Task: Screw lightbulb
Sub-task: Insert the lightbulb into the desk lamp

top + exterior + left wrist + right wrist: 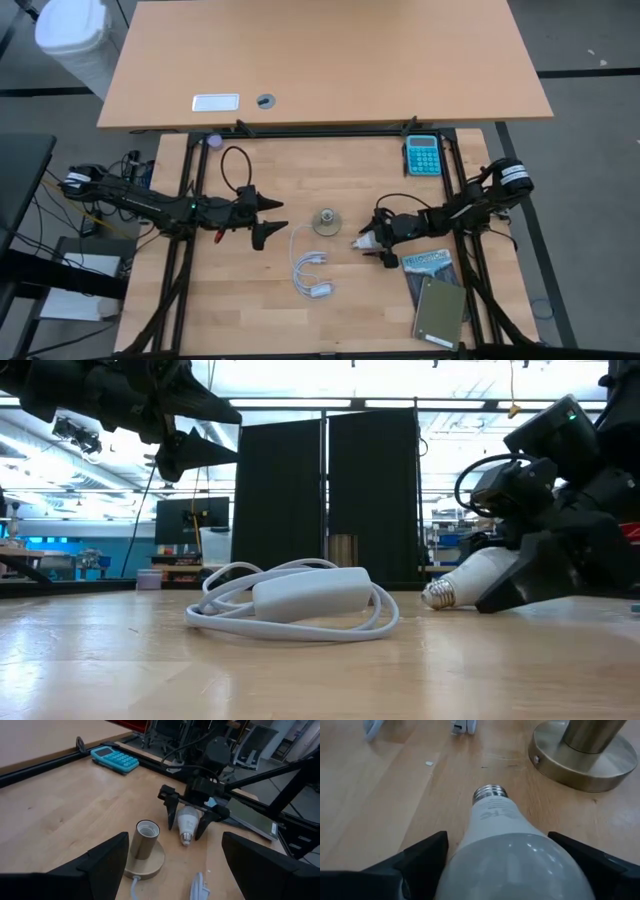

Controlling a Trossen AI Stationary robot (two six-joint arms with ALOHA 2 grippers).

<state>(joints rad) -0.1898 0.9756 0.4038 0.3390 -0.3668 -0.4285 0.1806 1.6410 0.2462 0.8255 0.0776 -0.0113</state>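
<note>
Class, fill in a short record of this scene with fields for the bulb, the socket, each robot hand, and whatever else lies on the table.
lightbulb: lies on its side on the table, screw base toward the socket
socket: brass holder upright on a round base, empty, white cord coiled nearby
right hand: low at the table, fingers open on either side of the lightbulb, not closed on it
left hand: open, raised above the table, holding nothing
other items: blue calculator, notebook
</note>
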